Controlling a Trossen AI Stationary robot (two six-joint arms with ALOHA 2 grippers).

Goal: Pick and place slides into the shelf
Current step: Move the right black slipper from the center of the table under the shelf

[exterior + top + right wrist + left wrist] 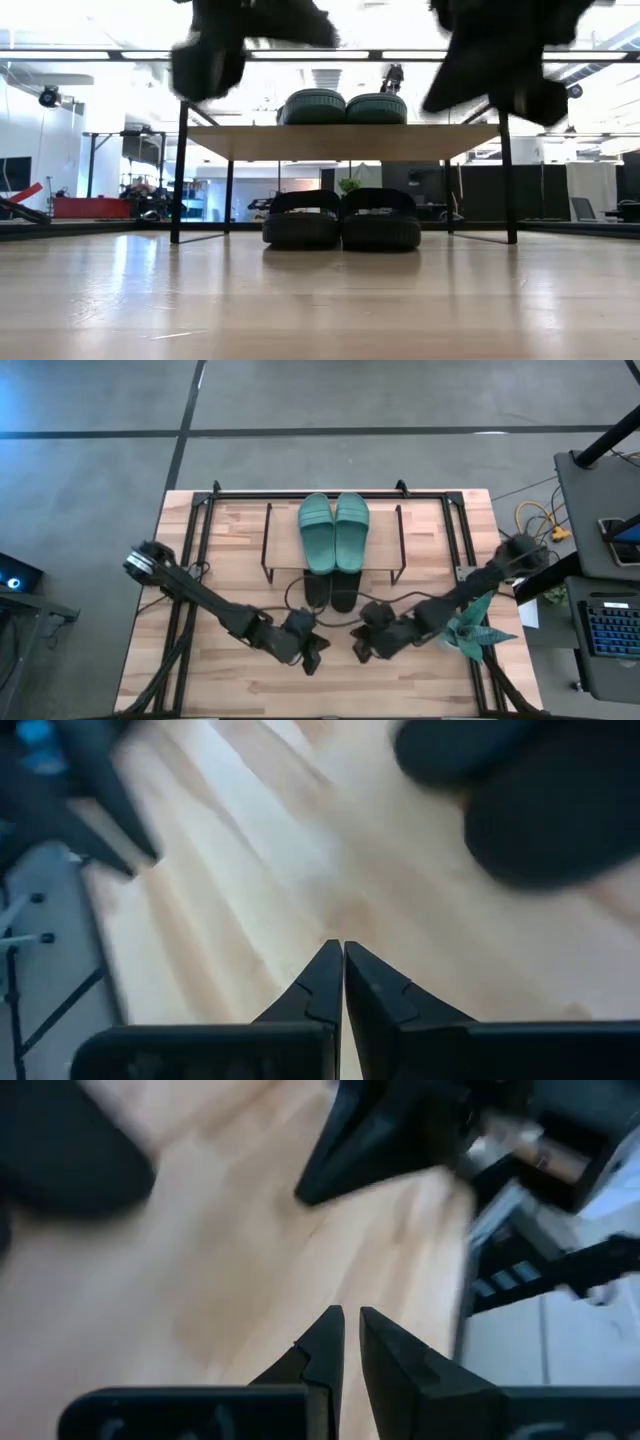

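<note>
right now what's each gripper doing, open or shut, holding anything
left gripper: shut, holding nothing.
right gripper: shut, holding nothing.

Two slides (335,532) on shelf (385,570), two slides (342,219) beneath

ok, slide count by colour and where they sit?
teal-green slides: 2, side by side on the shelf's top board
black slides: 2, side by side under the board
total: 4
</note>
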